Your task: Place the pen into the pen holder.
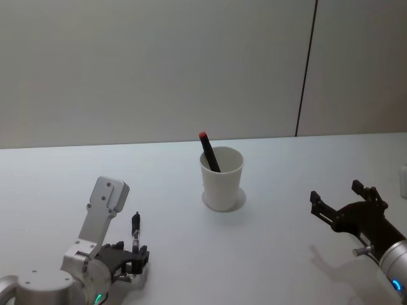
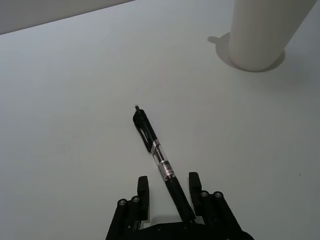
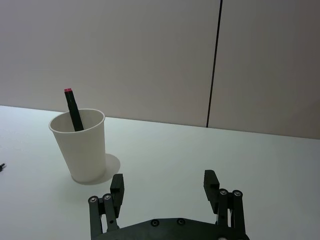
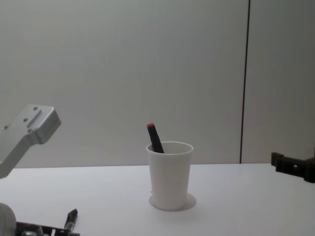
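Pen holder (image 1: 222,184), a plain white paper cup with a rolled rim, upright on the white desk (image 1: 286,254), roughly midway between the left and right edges and toward the far edge. Inside it a red-capped marker (image 1: 208,152), dark-bodied, leaning toward the left side of the rim, cap end well above it.

Pen (image 1: 135,230), black with a clear middle section and a printed label, outside the holder, near the near-left corner of the desk and well apart from the cup. One end tucked in toward the palm of the left end effector (image 1: 133,257), clip end pointing away toward the far edge.

Left end effector low over the desk by that same corner; fingers (image 2: 142,192) parted on either side of the pen barrel, the gap wider than the barrel; barrel lying closer to one finger, apparently loose rather than clamped, though contact hard to confirm from the wrist view.

Right end effector (image 1: 337,192) near the right edge of the desk, raised off the surface, fingers spread wide, facing the pen holder from well apart.

Behind the desk a pale wall (image 1: 127,70) with a dark vertical seam (image 1: 306,70), right of the holder.
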Tool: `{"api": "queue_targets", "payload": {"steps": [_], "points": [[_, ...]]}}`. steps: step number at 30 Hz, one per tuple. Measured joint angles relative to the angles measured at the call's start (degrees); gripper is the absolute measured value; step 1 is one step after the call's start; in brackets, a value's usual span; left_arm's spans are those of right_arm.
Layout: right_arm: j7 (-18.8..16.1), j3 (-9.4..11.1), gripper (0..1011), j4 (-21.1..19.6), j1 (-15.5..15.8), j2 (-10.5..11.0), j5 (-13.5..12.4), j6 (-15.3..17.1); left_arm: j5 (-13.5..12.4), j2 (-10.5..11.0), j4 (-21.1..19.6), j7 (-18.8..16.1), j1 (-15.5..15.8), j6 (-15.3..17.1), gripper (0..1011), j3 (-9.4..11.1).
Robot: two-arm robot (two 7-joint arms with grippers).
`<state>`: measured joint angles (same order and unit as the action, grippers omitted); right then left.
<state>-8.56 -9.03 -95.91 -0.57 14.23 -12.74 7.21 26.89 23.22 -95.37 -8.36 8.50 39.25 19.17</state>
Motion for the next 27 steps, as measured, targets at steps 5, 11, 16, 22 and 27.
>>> {"api": "queue_targets", "payload": {"steps": [5,11,16,22,27], "points": [[0.00,0.00,1002,0.00,0.00,0.00,0.00,0.00,0.11,-0.28,0.20,-0.29,0.04,0.36,396,-0.15],[0.00,0.00,1001,0.00,0.00,0.00,0.00,0.00,0.13,-0.56,0.41,-0.47,0.04,0.78,198,-0.31],[0.00,0.00,1002,0.00,0.00,0.00,0.00,0.00,0.13,-0.77,0.51,-0.55,0.00,1.01,126,-0.45],[0.00,0.00,1001,0.00,0.00,0.00,0.00,0.00,0.10,-0.93,0.54,-0.55,-0.09,1.22,126,-0.59],[0.00,0.00,1001,0.00,0.00,0.00,0.00,0.00,-0.02,-1.03,0.49,-0.55,-0.24,1.28,126,-0.72]]}}
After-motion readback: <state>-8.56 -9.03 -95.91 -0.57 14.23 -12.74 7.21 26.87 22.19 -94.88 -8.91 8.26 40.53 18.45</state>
